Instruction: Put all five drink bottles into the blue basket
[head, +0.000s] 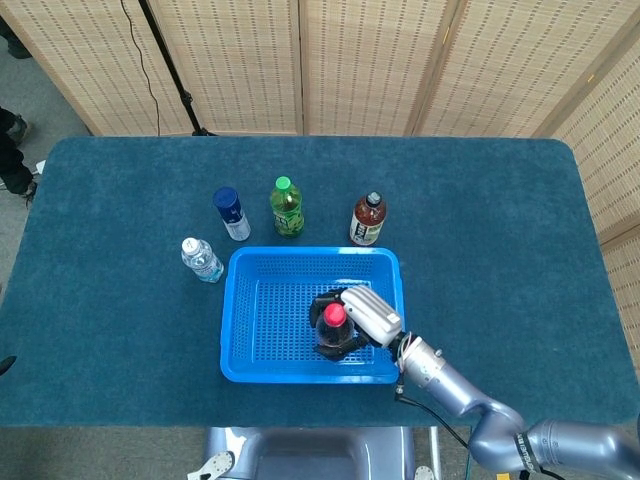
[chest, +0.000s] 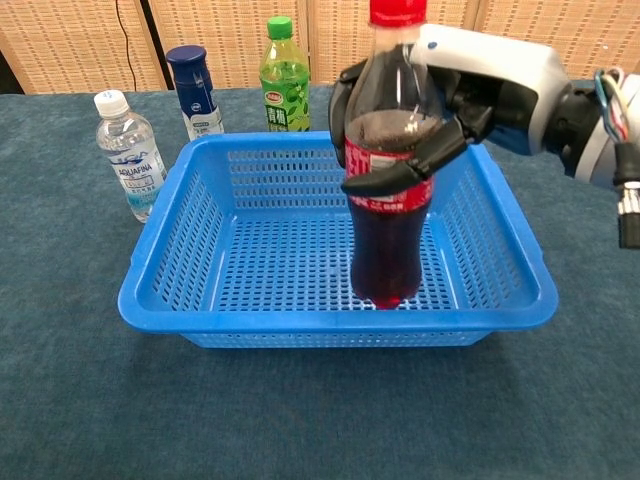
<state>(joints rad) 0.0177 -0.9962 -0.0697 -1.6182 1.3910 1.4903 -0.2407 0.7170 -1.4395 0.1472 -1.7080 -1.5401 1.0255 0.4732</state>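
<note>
Right hand (chest: 440, 100): wrapped around the cola bottle (chest: 388, 180) at label height, dark fingers (chest: 385, 178) curled across the front of the red label; the white back of the hand runs off toward the upper right of the chest view. In the head view the hand (head: 358, 315) sits low centre, over the right half of the basket.
Grip: closed on the bottle, which stands upright with its red cap at the top edge of the chest view.
Cola bottle position: inside the blue basket (chest: 170, 290), right of centre, its base down at the mesh floor near the front wall; I cannot tell if it touches the floor.
Left hand: only a dark fingertip shows, at the left edge of the head view.
Blue basket: centre of the table, long side facing the chest camera.
Brown tea bottle (head: 368, 218): upright just behind the basket's far right corner in the head view; hidden behind the hand in the chest view.
Green tea bottle (chest: 284, 75): upright behind the far wall, left of centre.
Navy bottle (chest: 194, 91): upright left of the green one.
Water bottle (chest: 127, 153): upright beside the basket's left wall, at the left of the frame.
Table (head: 100, 330): covered in dark blue cloth.
</note>
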